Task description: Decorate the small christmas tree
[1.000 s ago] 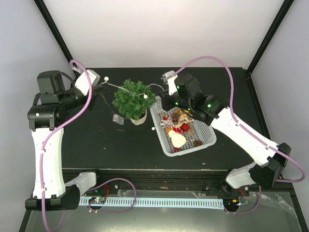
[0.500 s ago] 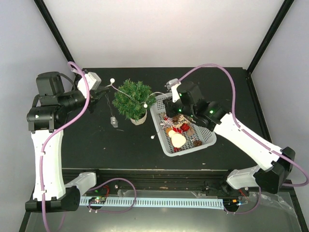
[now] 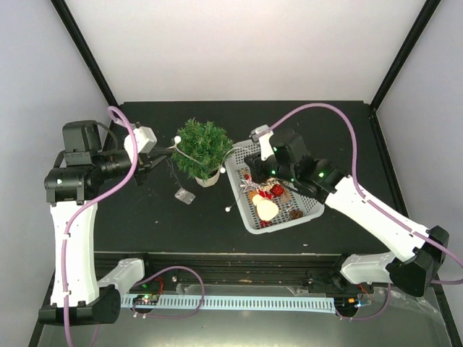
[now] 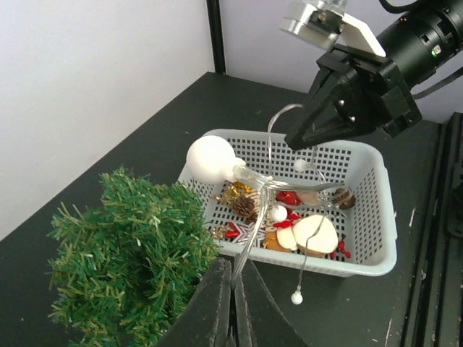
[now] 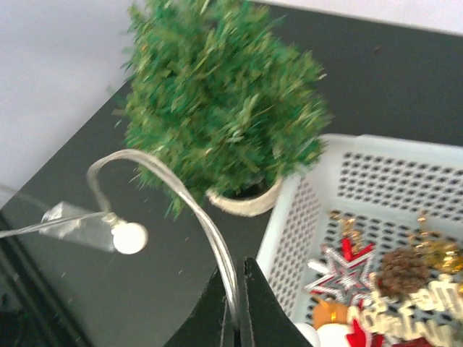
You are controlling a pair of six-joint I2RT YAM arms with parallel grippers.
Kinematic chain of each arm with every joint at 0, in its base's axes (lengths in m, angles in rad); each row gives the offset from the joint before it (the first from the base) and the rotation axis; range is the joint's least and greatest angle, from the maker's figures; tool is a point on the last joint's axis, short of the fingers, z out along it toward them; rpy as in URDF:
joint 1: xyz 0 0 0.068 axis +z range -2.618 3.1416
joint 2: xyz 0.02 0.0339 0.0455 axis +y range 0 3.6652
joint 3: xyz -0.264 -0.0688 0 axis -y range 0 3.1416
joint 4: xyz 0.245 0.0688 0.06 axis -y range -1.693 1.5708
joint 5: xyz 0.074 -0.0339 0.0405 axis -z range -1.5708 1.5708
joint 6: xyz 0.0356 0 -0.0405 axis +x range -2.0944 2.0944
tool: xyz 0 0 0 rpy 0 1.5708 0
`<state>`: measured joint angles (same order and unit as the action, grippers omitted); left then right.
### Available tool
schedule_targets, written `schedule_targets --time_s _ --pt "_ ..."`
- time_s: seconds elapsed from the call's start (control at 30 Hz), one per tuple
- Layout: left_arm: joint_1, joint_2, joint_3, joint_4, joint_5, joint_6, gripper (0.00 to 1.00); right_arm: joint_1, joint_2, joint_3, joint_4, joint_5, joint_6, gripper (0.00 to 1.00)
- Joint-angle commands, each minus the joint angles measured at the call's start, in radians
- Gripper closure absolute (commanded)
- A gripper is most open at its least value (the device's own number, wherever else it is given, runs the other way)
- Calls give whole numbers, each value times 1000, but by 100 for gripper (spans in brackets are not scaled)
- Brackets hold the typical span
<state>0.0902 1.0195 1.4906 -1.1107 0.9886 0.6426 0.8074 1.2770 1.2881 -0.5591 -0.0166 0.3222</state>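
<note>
The small christmas tree [image 3: 202, 147] stands in a white pot [image 3: 207, 178] left of the white basket [image 3: 312, 210]. A silver wire light string with white bulbs [image 3: 177, 139] runs between both grippers across the tree's front. My left gripper [image 3: 163, 153] is just left of the tree, shut on the wire [image 4: 255, 224]; a large bulb [image 4: 210, 159] hangs beyond the tips [image 4: 233, 273]. My right gripper [image 3: 250, 168] is over the basket's left edge, shut on the wire [image 5: 210, 231] at its tips [image 5: 236, 290]. The tree also shows in the wrist views [image 4: 130, 253] [image 5: 224, 94].
The basket [image 4: 376, 262] holds a star [image 5: 352, 276], a pinecone [image 5: 400, 272], red and gold trinkets and white wooden pieces. The string's clear battery pack [image 3: 184, 196] hangs near the table in front of the tree. A loose bulb [image 3: 227, 210] dangles by the basket's front left.
My left gripper has moved right, close to the tree, carrying the wire. My right gripper has come down and a little toward the front over the basket. The battery pack has shifted right and nearer.
</note>
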Motion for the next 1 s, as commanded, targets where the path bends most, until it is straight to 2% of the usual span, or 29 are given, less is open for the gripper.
schedule_targets --time_s 0.0,0.13,0.37,0.63,0.97 --pt "-1 -26 -35 -16 11 58 98 56 -18 -22 63 -116 6 99" --pt "-1 -49 -55 5 -16 56 99 113 15 -41 69 -112 25 99" --pt "-1 -65 -39 -14 -44 79 99 131 105 -155 175 -165 115 99" --pt "-2 -74 -51 -46 -65 111 98 151 261 -170 233 -176 158 99" --pt "-20 -94 -178 41 -77 55 98 150 394 -140 190 -59 210 99"
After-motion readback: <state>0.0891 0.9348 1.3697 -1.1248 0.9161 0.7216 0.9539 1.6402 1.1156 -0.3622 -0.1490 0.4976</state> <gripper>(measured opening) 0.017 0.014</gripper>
